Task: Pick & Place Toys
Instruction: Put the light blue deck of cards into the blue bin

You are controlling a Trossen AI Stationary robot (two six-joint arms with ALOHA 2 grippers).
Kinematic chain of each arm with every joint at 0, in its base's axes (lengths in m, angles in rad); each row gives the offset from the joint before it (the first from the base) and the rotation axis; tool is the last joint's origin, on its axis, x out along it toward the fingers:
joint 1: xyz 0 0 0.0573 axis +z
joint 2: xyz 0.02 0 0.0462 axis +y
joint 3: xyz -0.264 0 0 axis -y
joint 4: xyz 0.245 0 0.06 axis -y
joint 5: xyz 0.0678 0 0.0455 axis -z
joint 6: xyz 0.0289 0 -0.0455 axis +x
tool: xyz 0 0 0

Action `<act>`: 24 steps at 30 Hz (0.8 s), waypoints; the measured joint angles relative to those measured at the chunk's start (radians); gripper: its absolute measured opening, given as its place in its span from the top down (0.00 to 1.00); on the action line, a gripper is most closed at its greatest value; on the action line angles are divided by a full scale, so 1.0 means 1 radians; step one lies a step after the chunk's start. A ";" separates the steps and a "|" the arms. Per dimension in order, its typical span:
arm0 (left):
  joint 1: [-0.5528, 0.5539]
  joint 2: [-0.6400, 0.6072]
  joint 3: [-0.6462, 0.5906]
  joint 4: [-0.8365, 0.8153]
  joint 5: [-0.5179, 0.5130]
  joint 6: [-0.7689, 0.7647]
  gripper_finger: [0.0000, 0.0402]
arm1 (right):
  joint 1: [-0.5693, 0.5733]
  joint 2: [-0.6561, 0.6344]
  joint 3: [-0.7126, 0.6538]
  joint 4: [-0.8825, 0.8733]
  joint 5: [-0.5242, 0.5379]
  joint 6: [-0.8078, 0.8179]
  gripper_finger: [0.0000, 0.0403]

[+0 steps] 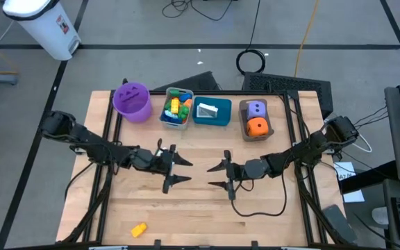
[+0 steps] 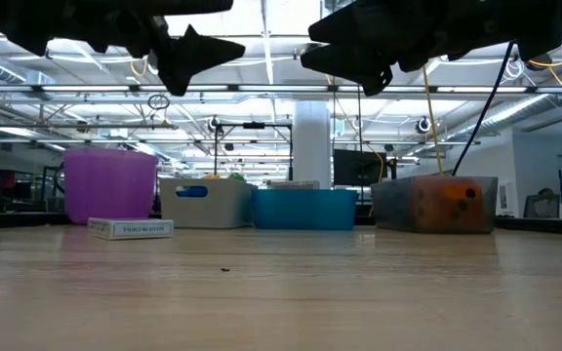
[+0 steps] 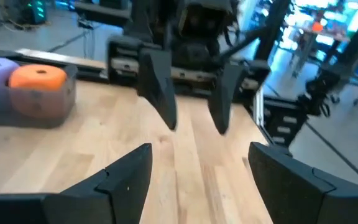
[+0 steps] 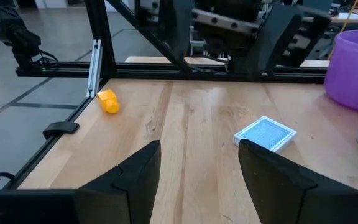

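Observation:
Both grippers hover open above the middle of the table, level and facing each other with nothing between their fingers: my left gripper (image 1: 187,171) (image 3: 197,168) and my right gripper (image 1: 211,176) (image 4: 197,168). A yellow brick (image 1: 138,229) (image 4: 108,101) lies flat near the table's front left edge. A blue-and-white card (image 4: 265,134) (image 2: 130,228) lies flat on the table near the purple bucket (image 1: 132,101). Coloured bricks (image 1: 176,107) fill the grey bin. The purple die (image 1: 256,109) and the orange die (image 1: 257,126) (image 3: 37,79) sit in the brown bin.
Along the far edge stand the purple bucket, the grey bin (image 1: 165,118), the teal bin (image 1: 212,119) with a white card in it, and the brown bin (image 1: 245,128). A black cable (image 1: 259,208) trails over the table below my right arm. Bare wood lies in front of both grippers.

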 joint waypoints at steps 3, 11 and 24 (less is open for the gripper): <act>0.000 0.025 0.000 -0.003 0.030 0.028 0.31 | 0.000 0.000 0.000 -0.003 0.000 0.001 0.48; 0.046 0.044 0.000 0.000 -0.073 0.007 0.31 | 0.000 0.000 0.000 -0.009 0.000 0.001 0.48; 0.101 0.044 0.000 -0.045 -0.073 -0.167 0.31 | 0.000 0.000 0.000 -0.009 0.000 0.001 0.48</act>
